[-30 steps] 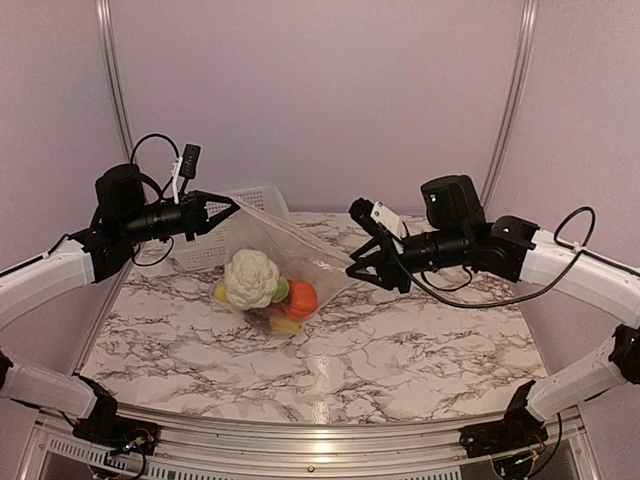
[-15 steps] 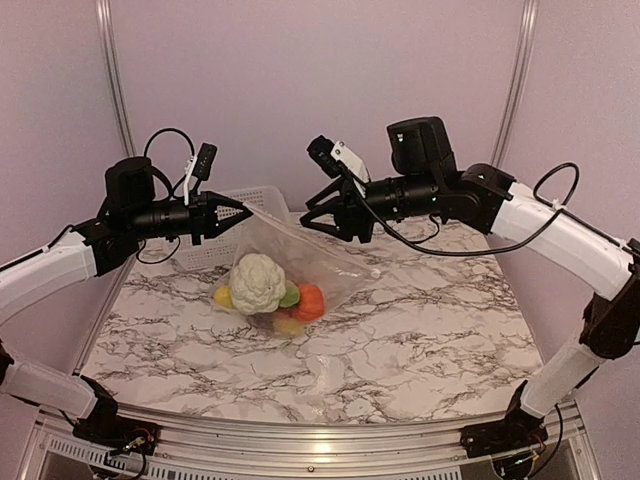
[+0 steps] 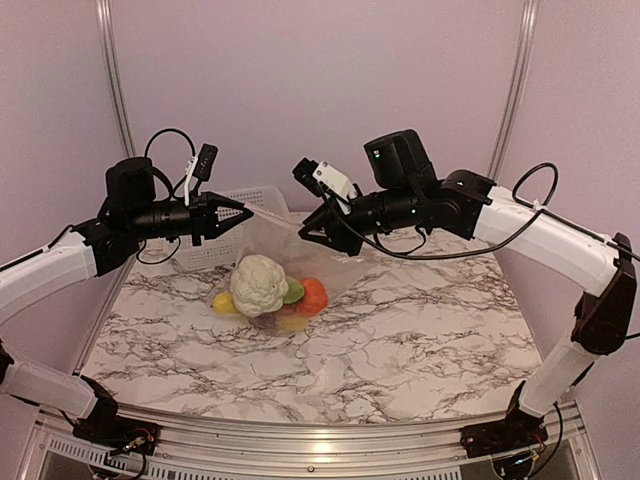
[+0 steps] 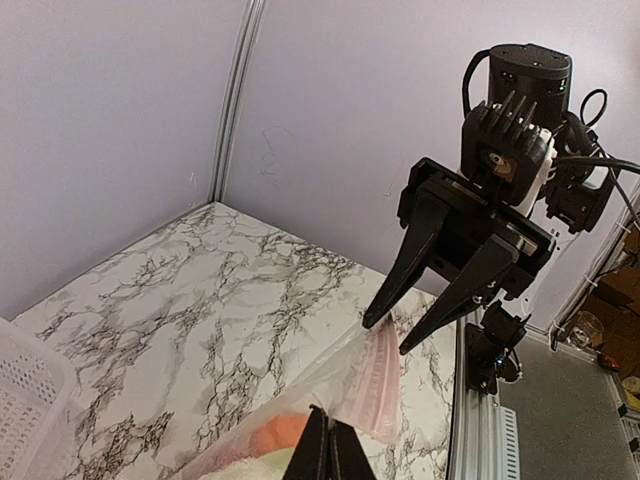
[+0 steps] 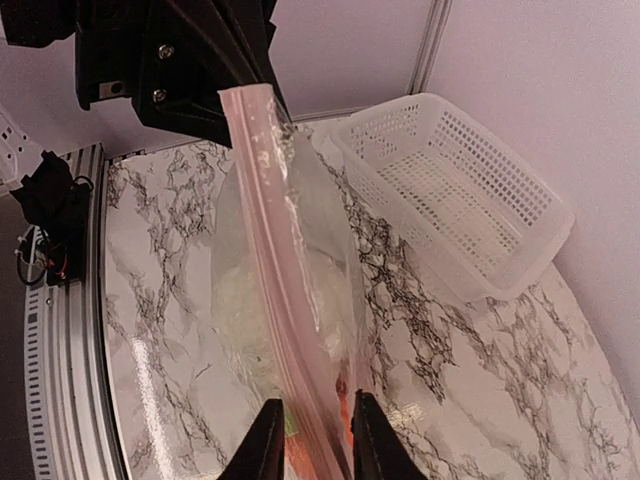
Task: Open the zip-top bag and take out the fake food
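Both arms raised, tips facing; left end effector (image 3: 245,212) pinched closed, right end effector (image 3: 318,238) spread.

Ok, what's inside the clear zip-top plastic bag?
The clear zip-top plastic bag holds a white cauliflower, an orange piece, a green piece and yellow pieces. Anything beneath is covered.

right end effector (image 3: 312,232) moved left, onto zip-top bag (image 3: 275,245) strip

Top external: high behind the arm bases, faces 12 o'clock and down, far off, whole counter (image 3: 430,330) in frame. Left wrist: looks along the left pincer (image 4: 325,450) toward 3 o'clock, close on the right pincer (image 4: 390,335). Right wrist: faces 9 o'clock and down, close. All three views share the zip-top bag (image 3: 265,235).
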You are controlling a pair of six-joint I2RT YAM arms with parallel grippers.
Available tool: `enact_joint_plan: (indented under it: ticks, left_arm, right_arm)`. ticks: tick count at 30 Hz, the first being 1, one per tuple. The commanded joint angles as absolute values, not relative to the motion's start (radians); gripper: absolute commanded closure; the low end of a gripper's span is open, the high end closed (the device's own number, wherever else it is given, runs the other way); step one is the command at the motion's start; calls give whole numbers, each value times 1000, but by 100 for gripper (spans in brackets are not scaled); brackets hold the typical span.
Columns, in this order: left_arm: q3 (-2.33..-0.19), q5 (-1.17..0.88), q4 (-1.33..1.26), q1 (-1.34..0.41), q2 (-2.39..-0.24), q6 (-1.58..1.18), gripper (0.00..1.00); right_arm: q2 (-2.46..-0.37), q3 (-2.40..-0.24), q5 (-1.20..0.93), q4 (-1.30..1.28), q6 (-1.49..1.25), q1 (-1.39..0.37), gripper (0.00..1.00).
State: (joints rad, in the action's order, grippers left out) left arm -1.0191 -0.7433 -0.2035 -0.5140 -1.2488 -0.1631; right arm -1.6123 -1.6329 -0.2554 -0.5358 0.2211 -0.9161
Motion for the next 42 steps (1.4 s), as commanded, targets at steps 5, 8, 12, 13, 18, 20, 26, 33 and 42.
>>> enact_joint_plan:
  ticks: [5,8,12,13,18,20,26,33,42]
  left_arm:
    - [-1035,-759,-195,-517,-1219,-141,100]
    - [-1032,-763,-197,-517,-1218,-142,100]
    - [-1031,-768,-197,-517,-1217,-145,100]
    - [-1031,-769,-195,-517,-1215,-145,100]
    - [-1029,-769,-193,-517,-1208,-145,100]
    - [-1028,-768,-192,-517,-1203,-145,100]
    - [-1029,-768,-184,-517,-1195,-143,100]
    - [-1026,-776,-179,-517,-1193,-140,100]
    - [-1028,-791,-187,-517,-1199,-141,100]
  right_arm:
    - [-1561,-1623,-311,-516,206,-916,59]
    - [-1563,-1646,-317,-514,199,-917,59]
    - [-1587,-1680,-307,-524,202,-917,59]
    - [-1594,-1688,-306,-526,203,-917,60]
    - [-1617,-1701,-252,-542,218,-916,65]
    - [-1628,-1703,-228,-551,225,-916,70]
    - [-1643,-1697,-178,-581,250,-917,76]
    - [-1624,-1656,-84,-605,281,-917,78]
    - [-1595,-1617,-33,-608,287,-904,69]
